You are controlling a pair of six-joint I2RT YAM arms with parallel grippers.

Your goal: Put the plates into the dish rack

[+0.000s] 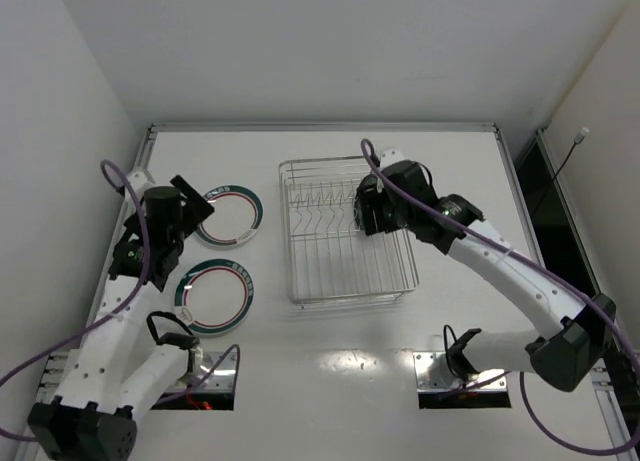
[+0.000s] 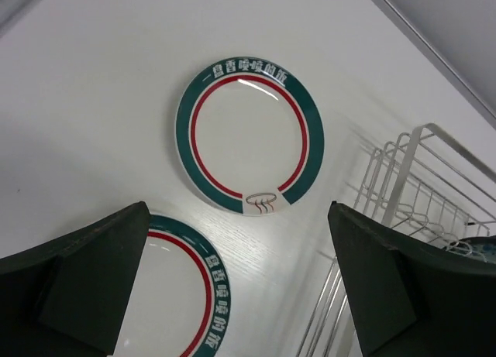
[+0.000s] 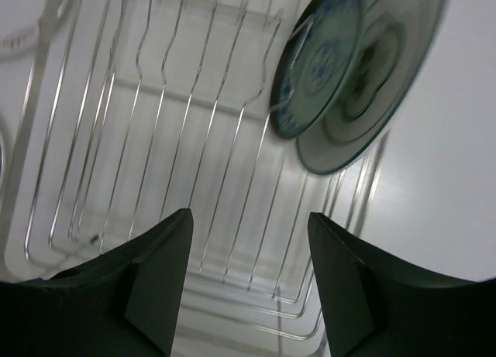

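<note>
- Jaws of the left gripper (image 2: 240, 233) are spread wide and hold nothing.
- One green-rimmed plate (image 2: 249, 136) lies flat on the table (image 2: 93, 101), straight ahead of these jaws, in line with the gap.
- Another green-rimmed plate (image 2: 174, 295) lies closer, partly hidden by the jaw on the left.
- The dish rack (image 2: 403, 179) is off to their right.
- The right gripper (image 3: 249, 217) is spread and empty too, over the rack, with two green plates standing ahead.
- I think the left arm is nearer the flat plates.
</note>
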